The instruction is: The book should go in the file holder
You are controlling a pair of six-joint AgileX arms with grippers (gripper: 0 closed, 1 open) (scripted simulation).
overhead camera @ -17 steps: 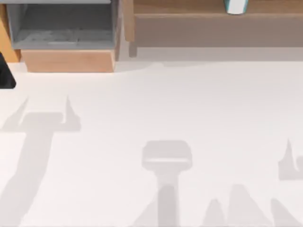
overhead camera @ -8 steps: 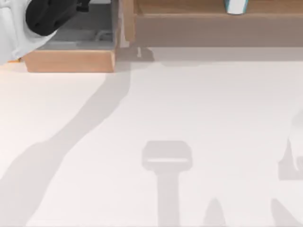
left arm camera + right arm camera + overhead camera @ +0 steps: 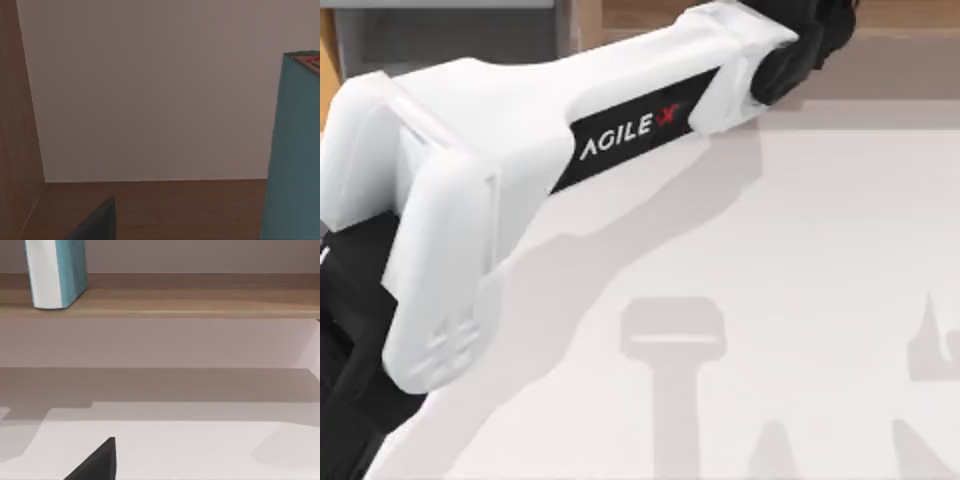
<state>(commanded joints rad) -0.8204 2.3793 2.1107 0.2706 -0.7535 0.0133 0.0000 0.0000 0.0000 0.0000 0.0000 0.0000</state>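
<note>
Lettering "AGILEX" runs along our left arm (image 3: 570, 140), which reaches across the table to the wooden shelf (image 3: 200, 302). The book (image 3: 55, 272) stands upright on that shelf, just beside our left gripper; we cannot tell how either gripper's jaws stand.

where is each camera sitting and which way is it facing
Top view: above the table, looking down; the left arm reaches across toward the shelf.
Left wrist view: at the shelf, facing its back wall; the book stands close by.
Right wrist view: low over the table, facing the shelf.
Shared: both wrist views show the book upright on the shelf.
</note>
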